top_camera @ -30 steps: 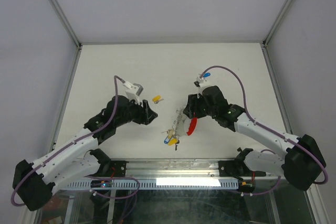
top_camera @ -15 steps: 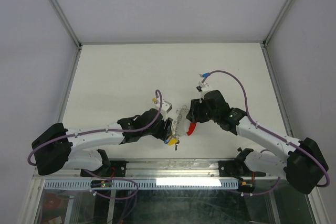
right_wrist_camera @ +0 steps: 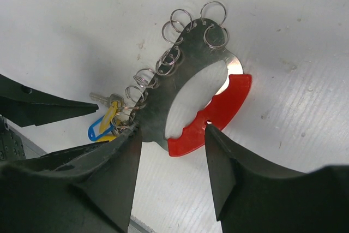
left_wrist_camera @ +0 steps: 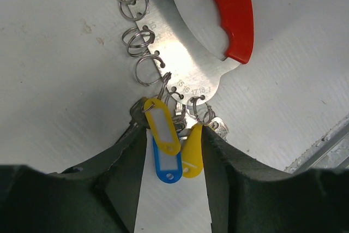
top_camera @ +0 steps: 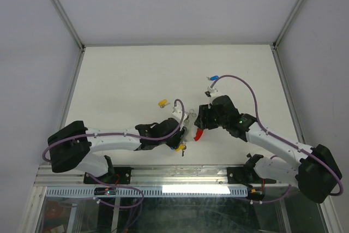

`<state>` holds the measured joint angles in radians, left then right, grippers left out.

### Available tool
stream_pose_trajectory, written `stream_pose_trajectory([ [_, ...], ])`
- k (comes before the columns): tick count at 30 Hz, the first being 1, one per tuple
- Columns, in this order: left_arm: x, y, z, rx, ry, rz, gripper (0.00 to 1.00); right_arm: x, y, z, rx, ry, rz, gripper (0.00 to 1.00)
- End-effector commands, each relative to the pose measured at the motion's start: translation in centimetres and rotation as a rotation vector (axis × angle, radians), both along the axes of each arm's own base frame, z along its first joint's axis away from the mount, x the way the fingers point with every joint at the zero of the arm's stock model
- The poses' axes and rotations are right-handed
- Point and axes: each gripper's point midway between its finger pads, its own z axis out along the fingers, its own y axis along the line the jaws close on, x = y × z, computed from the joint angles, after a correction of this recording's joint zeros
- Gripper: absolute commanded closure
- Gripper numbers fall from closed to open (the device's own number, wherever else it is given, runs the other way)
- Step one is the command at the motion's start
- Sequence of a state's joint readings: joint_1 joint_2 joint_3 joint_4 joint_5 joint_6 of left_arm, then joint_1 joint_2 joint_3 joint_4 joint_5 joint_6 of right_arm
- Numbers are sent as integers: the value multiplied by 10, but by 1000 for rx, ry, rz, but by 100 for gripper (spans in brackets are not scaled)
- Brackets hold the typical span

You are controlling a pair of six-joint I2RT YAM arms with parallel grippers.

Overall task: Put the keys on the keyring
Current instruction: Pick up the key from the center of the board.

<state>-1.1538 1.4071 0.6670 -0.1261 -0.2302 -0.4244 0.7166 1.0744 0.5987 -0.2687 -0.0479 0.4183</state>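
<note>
Left fingers (left_wrist_camera: 122, 173) sit narrow around the tagged keys (left_wrist_camera: 163, 126) hung on the keyring (right_wrist_camera: 191, 58), probably steadying that end; we cannot tell if they pinch. Keyring flat on the counter (top_camera: 120, 80), front-centre. Right fingers (right_wrist_camera: 106, 181) half open, hovering above it. Only the top view shows the loose yellow key (top_camera: 162, 102) and blue key (top_camera: 215, 77).

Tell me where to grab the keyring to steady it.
Grip the red strip of the keyring, probably from above on the right arm's side, with the jaws across the strip's narrow width. The keyring lies flat on the table. The split rings and tagged keys line the opposite edge, so a hold on the ring-free red side leaves that edge open for threading.
</note>
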Motion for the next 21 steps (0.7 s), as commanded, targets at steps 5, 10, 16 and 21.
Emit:
stream_pose_trajectory([
  [5, 12, -14, 4, 27, -72, -2, 58, 6, 4, 15, 46, -40, -13, 48],
  [10, 13, -15, 1, 45, -80, -6, 66, 5, 4, 14, 46, -37, -12, 48],
  [16, 16, -11, 4, 62, -100, 2, 88, 5, 4, 16, 50, -39, -12, 47],
  [21, 16, -7, 6, 71, -110, 2, 100, 6, 5, 18, 54, -43, -11, 48],
])
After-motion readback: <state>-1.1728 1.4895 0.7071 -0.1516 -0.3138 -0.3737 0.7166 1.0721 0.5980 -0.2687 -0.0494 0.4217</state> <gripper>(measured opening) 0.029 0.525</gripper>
